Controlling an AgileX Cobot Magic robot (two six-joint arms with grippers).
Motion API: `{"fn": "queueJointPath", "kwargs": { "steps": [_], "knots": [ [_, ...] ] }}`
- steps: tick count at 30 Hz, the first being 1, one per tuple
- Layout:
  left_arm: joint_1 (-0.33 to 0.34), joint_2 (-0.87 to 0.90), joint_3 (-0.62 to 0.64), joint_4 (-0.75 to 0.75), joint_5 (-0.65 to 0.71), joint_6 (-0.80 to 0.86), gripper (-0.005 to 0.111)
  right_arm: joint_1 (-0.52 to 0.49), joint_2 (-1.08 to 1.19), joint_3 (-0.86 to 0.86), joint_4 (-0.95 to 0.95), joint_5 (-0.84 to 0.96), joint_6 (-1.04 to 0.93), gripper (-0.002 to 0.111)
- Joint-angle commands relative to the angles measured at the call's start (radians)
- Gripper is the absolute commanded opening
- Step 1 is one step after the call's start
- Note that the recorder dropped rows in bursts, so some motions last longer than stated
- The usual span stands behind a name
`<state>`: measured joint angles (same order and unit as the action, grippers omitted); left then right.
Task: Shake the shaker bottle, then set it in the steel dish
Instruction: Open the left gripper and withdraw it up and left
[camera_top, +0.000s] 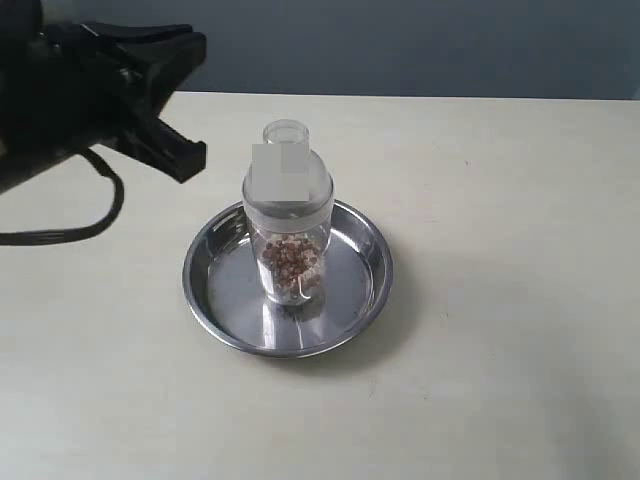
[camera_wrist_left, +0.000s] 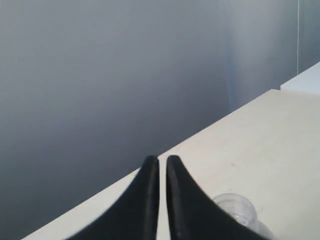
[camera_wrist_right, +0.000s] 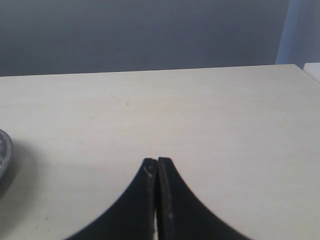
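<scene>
The shaker bottle (camera_top: 288, 215) stands upright in the middle of the steel dish (camera_top: 362, 290), brown pellets in its lower half. My left gripper (camera_top: 190, 150) hangs above the table to the left of the bottle, apart from it. In the left wrist view its fingers (camera_wrist_left: 150, 200) stand almost together with only a thin slit and nothing between them (camera_wrist_left: 162, 162), and the bottle's clear cap (camera_wrist_left: 234, 207) shows just beside them. My right gripper (camera_wrist_right: 157, 162) is shut and empty over bare table; the dish's rim (camera_wrist_right: 3, 150) shows at the picture's edge. The exterior view does not hold the right gripper.
A black cable (camera_top: 75, 225) loops down from the left arm in the air at the far left. The pale table (camera_top: 500, 250) ends at a grey wall behind.
</scene>
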<state>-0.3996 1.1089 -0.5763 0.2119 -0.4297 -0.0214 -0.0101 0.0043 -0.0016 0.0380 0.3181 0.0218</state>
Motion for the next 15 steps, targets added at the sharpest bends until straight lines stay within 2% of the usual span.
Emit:
{"fn": "queueJointPath", "kwargs": {
  "steps": [1, 7, 12, 15],
  "knots": [
    [0.0, -0.148, -0.002, -0.058, 0.229, 0.003, 0.001, 0.001, -0.004, 0.002, -0.002, -0.011, -0.002, -0.001],
    [0.0, -0.276, -0.002, -0.082, 0.462, -0.003, 0.001, 0.001, -0.004, 0.002, -0.002, -0.011, -0.002, -0.001],
    [0.0, -0.349, -0.002, -0.077, 0.482, -0.003, 0.001, 0.001, -0.004, 0.002, -0.002, -0.011, -0.002, -0.001],
    [0.0, -0.39, 0.001, -0.015, 0.485, -0.001, 0.001, 0.001, -0.004, 0.002, -0.002, -0.011, -0.002, -0.001]
  ]
}}
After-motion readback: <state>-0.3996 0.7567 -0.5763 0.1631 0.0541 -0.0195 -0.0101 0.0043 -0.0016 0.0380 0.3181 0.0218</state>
